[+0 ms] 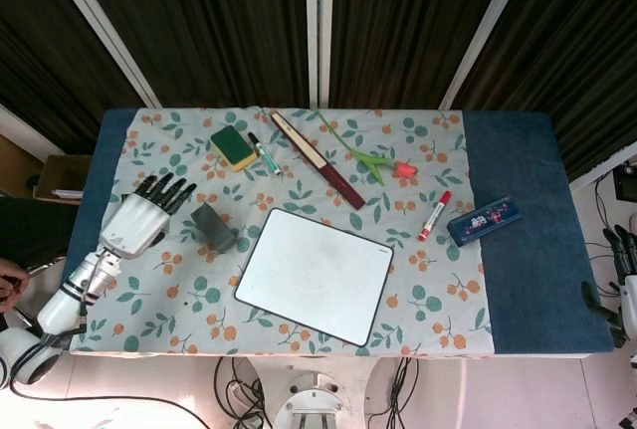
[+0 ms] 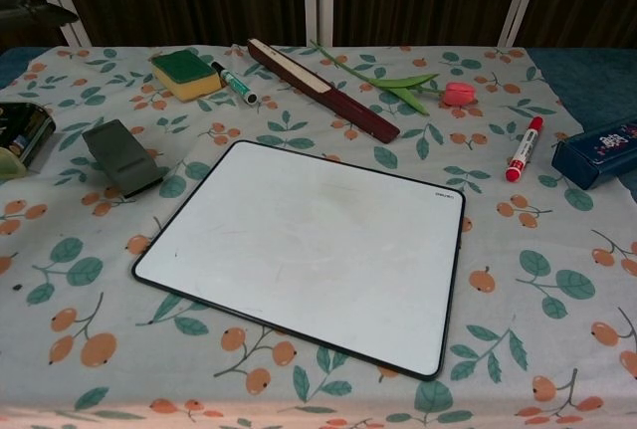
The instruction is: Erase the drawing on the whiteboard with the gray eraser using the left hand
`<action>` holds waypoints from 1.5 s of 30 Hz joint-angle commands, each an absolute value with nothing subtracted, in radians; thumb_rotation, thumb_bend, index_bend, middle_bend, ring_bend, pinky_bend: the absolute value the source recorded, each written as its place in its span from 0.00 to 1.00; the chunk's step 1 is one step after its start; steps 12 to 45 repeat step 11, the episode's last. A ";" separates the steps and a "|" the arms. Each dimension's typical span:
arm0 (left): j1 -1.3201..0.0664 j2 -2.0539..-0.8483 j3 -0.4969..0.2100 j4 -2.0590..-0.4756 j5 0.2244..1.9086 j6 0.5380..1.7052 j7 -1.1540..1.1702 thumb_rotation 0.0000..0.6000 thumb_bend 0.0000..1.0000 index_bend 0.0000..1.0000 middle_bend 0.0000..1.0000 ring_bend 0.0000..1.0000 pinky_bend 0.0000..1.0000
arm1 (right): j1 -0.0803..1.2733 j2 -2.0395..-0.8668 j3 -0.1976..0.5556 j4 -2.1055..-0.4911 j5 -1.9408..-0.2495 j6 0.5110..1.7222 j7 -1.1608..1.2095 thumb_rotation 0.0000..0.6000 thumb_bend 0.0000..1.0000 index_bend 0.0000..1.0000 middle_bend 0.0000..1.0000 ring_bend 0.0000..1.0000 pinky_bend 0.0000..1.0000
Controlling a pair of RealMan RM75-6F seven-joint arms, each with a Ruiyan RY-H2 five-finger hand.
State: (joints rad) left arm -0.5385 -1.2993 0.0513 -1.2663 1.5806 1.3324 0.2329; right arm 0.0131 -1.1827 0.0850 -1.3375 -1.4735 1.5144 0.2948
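The gray eraser [image 1: 214,227] lies on the floral cloth just left of the whiteboard [image 1: 315,275], touched by nothing; the chest view shows this eraser [image 2: 121,156] tilted beside the board [image 2: 309,250]. The board's surface looks white, with only faint smudges. My left hand [image 1: 144,216] hovers left of the eraser with its fingers spread, holding nothing, and it covers the spot where the tin stands. My right hand [image 1: 623,268] is at the far right edge, off the table, fingers extended and empty.
A tin [image 2: 20,135] stands left of the eraser. At the back lie a green-yellow sponge [image 1: 234,146], a green marker [image 1: 264,153], a long brown ruler case [image 1: 317,159] and a tulip [image 1: 378,160]. A red marker [image 1: 434,215] and blue case [image 1: 484,221] lie right of the board.
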 commanded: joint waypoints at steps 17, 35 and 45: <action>-0.216 -1.210 0.112 -1.429 1.513 1.578 0.135 0.31 0.11 0.05 0.07 0.07 0.20 | 0.017 -1.182 0.101 -1.361 -1.459 1.524 0.212 1.00 0.31 0.00 0.00 0.00 0.00; -0.216 -1.210 0.112 -1.429 1.513 1.578 0.135 0.31 0.11 0.05 0.07 0.07 0.20 | 0.017 -1.182 0.101 -1.361 -1.459 1.524 0.212 1.00 0.31 0.00 0.00 0.00 0.00; -0.216 -1.210 0.112 -1.429 1.513 1.578 0.135 0.31 0.11 0.05 0.07 0.07 0.20 | 0.017 -1.182 0.101 -1.361 -1.459 1.524 0.212 1.00 0.31 0.00 0.00 0.00 0.00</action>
